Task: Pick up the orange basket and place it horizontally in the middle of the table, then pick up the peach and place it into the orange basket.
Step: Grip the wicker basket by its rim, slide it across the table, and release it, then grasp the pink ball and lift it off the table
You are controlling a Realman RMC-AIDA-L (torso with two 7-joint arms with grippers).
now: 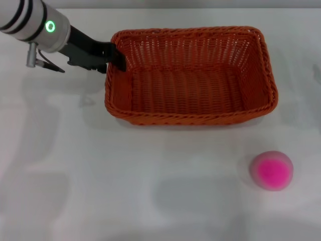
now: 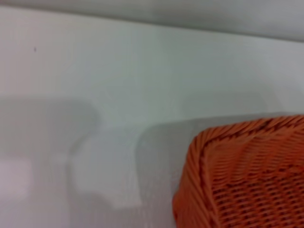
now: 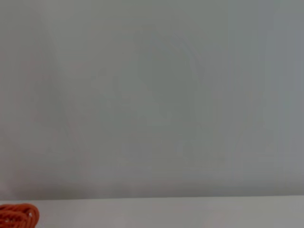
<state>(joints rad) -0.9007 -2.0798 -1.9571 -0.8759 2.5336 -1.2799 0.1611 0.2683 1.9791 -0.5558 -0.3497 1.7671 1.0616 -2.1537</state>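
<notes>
While your left pincer [image 1: 116, 57] is partly open by the braided rim at one end of the orange basket [image 1: 190, 75], that woven, slatted tub sits on the smooth white table [image 1: 100, 170]. Well apart from the pincer lies the round pink peach [image 1: 272, 170].

Woven wicker-look orange basket [image 1: 190, 75], seemingly smooth plastic peach [image 1: 272, 170], smooth white table [image 1: 125, 186].
</notes>
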